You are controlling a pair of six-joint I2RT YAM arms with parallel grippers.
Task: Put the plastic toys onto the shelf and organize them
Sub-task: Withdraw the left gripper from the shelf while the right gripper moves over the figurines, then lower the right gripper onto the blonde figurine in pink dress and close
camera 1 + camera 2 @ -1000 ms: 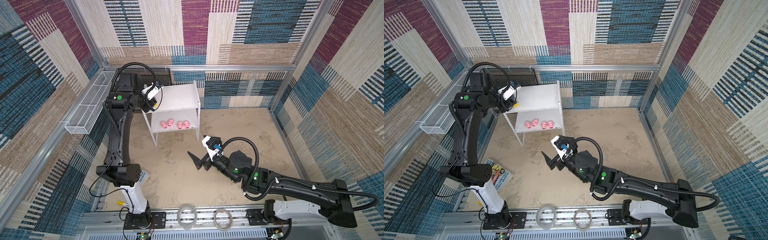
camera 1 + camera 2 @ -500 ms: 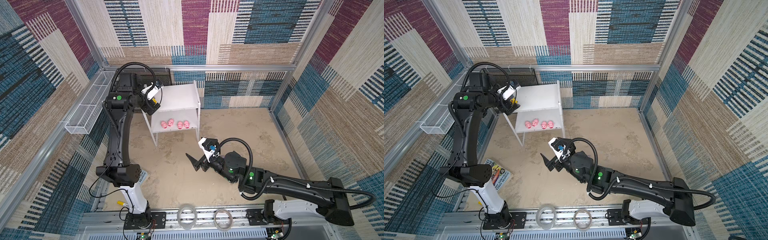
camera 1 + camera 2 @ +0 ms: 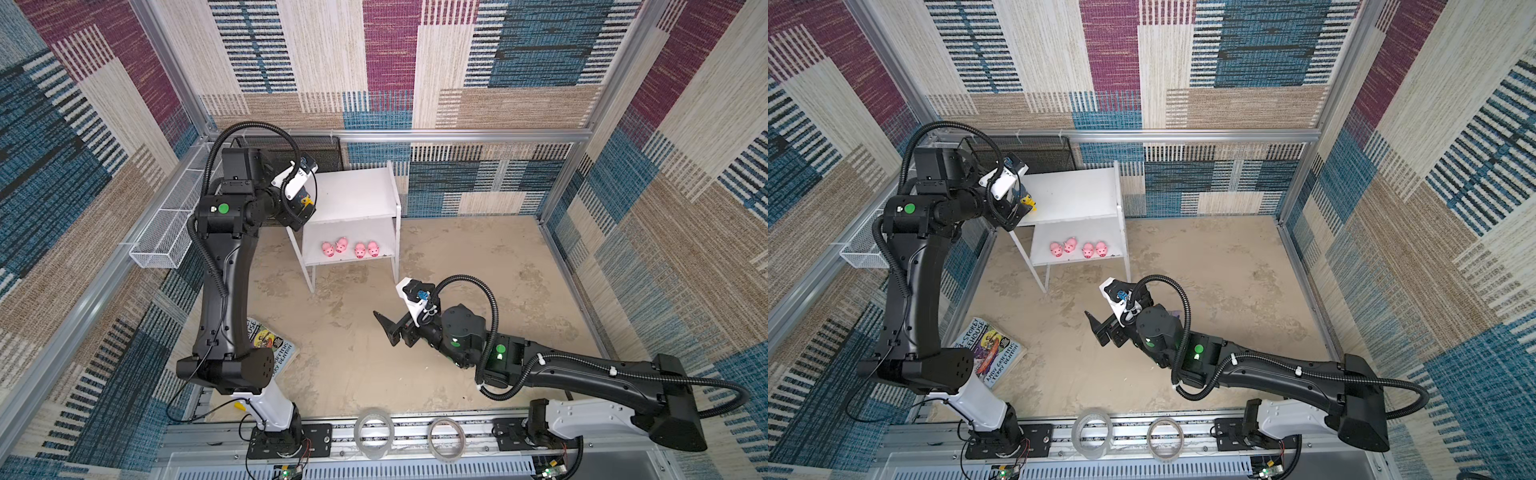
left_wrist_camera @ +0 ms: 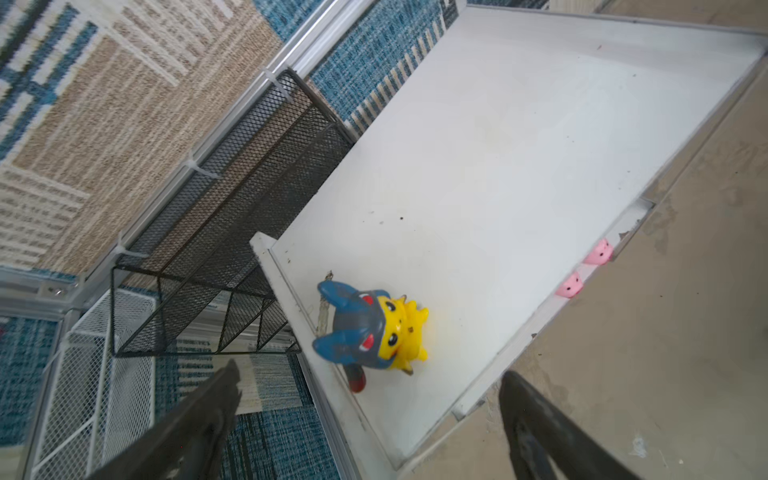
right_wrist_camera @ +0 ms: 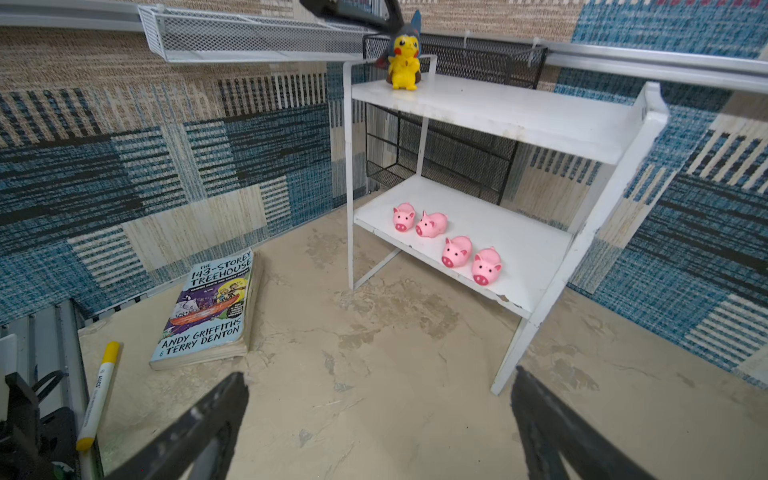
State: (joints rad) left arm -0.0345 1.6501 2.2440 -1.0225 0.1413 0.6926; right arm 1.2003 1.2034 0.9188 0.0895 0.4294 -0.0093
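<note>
Two hands were seen spread wide, with nothing grasped in either. At lower left of both top views, a paperback book [image 3: 988,353] was laid flat on the counter [image 3: 478,257]. Above it in the frame, the left hand [image 4: 370,390] was held released over the left front corner of the shelf [image 3: 357,195]. There the yellow toy with blue hood [image 4: 374,328] was stood upright on the upper tier, clear of both fingers. Four pink pigs [image 3: 360,250] were lined up near the lower tier's front edge. Right of centre, the right hand [image 5: 378,376] was held over bare counter, turned toward the shelf.
</note>
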